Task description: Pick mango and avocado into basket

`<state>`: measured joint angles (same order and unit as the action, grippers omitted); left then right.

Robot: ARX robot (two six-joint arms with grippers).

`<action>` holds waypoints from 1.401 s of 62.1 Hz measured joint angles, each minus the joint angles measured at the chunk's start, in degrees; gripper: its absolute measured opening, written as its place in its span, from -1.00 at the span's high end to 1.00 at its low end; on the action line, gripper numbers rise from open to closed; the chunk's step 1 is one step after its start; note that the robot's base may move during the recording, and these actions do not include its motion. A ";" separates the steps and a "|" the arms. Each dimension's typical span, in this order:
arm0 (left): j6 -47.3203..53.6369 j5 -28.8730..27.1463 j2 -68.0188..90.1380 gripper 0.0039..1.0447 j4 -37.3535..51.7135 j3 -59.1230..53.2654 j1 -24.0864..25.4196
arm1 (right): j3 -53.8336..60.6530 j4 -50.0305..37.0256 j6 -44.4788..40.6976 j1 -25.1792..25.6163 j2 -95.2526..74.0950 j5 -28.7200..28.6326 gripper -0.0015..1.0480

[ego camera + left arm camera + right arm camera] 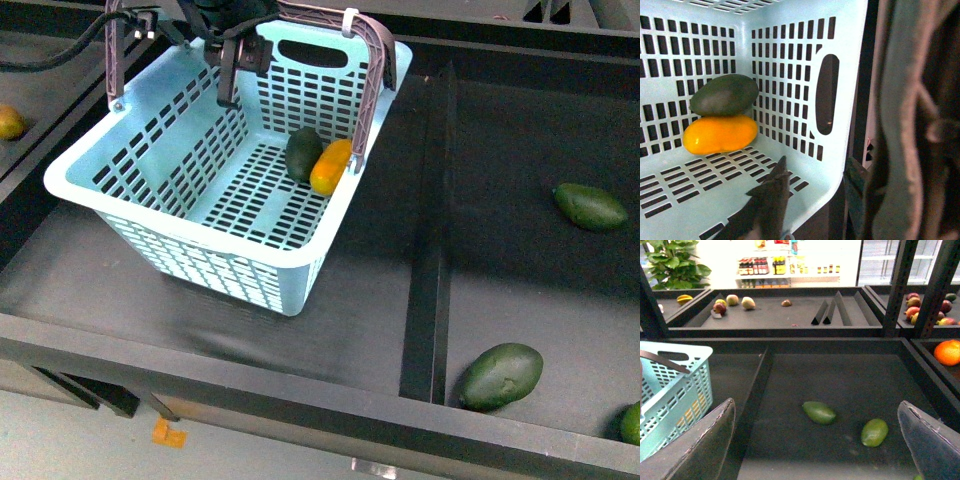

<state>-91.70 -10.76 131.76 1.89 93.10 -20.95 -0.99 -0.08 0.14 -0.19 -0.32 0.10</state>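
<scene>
At the left on the bench (360,330), the basket (150,215) holds the dull green avocado (303,153) touching the glossy yellow-orange mango (331,166) at its far wall. Only the right wrist view shows the right gripper (815,450) spread wide, empty. Farther back, the left gripper (228,75) hangs over the basket; I cannot tell how open it is.

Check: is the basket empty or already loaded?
Loaded: the basket holds the avocado and the mango, touching, against its far wall.
</scene>
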 joint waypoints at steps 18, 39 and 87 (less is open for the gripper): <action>-1.88 -2.78 -9.90 -0.87 -1.99 -7.72 0.22 | 0.00 0.00 0.02 0.00 0.00 0.00 -0.83; -0.24 -10.25 -25.68 -0.85 -24.00 -16.33 0.61 | 0.00 0.00 0.02 0.00 0.00 0.00 -0.83; 90.42 3.19 -56.13 0.96 56.63 -76.48 12.94 | 0.00 0.00 0.00 0.00 0.00 0.02 -0.83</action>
<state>-1.28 -7.57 75.64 58.52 16.62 -8.01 -0.99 -0.08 0.14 -0.19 -0.32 0.12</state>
